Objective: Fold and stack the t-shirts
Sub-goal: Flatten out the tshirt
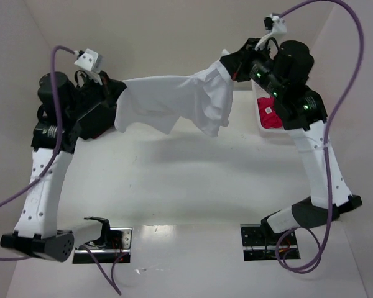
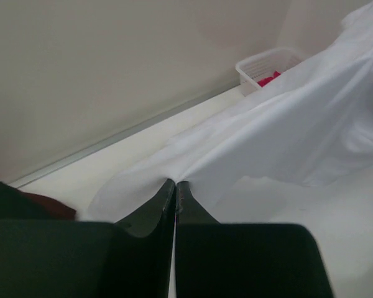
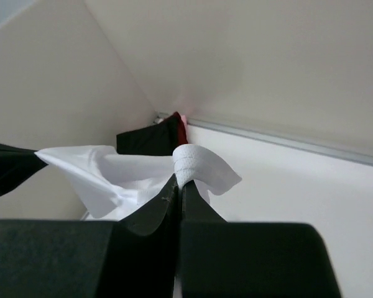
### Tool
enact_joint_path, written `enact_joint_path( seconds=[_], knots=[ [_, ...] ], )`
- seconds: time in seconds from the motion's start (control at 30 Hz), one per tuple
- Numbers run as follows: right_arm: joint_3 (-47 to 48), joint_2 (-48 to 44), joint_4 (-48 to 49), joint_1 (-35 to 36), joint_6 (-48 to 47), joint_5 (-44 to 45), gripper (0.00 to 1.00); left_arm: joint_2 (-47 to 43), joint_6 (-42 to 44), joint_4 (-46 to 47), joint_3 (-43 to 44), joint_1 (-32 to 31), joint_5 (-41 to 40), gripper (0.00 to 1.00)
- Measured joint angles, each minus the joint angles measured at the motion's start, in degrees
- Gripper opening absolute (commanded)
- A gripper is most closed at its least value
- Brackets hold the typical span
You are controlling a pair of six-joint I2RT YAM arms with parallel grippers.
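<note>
A white t-shirt (image 1: 174,99) hangs stretched in the air between my two grippers, sagging in the middle above the table. My left gripper (image 1: 119,94) is shut on its left end; in the left wrist view the black fingertips (image 2: 175,184) pinch the cloth (image 2: 286,130). My right gripper (image 1: 229,62) is shut on the other end, where a hemmed edge (image 3: 196,162) curls over the closed tips (image 3: 180,181). A bright pink-red t-shirt (image 1: 271,115) lies in the basket. A black t-shirt (image 3: 148,138) and a dark red one (image 3: 182,126) lie by the far wall.
The white lattice basket (image 2: 256,63) stands at the back right, under the right arm. White walls (image 1: 174,31) enclose the table on three sides. Dark red cloth (image 2: 25,202) shows at the left edge of the left wrist view.
</note>
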Motion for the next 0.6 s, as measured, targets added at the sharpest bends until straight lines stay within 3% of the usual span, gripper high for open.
enact_joint_path(
  seconds=[0.2,0.33,0.43,0.6],
  knots=[
    [-4.4,-14.5,0.5,0.0,1.9,-1.3,0.00,-10.4,1.1,-4.3,2.1,-1.0,-3.4,0.00],
    [-18.9,-26.3,4.0,0.0,5.9,-2.1,0.00,-13.1,1.1,-4.5,-0.5,-1.4,-3.2,0.00],
    [-30.8,-29.1,5.7,0.0,8.3,-2.5,0.00,-10.5,0.8,-4.4,-6.1,-1.5,-0.1,0.00],
    [-48.3,-23.4,4.0,0.0,10.3,0.4,0.00,2.1,0.1,-4.6,-14.3,-1.9,2.0,0.00]
  ],
)
